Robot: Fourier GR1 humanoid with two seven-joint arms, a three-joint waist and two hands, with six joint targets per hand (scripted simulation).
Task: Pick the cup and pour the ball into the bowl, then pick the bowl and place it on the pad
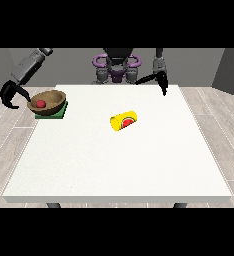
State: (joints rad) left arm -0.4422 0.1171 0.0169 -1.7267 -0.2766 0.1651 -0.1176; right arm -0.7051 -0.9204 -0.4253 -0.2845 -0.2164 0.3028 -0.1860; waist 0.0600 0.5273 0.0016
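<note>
Round wooden bowl, square green pad

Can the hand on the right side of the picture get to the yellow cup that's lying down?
Probably yes. The hand at the view's right hangs over the table's far edge, and only bare white table lies between it and the tipped yellow cup. Nothing stands in the way.

Big white table here, square-ish top on dark legs over a wood plank floor. Sitting right on it: a green pad near the far corner at the view's left, and a yellow cup tipped on its side around the middle.
</note>
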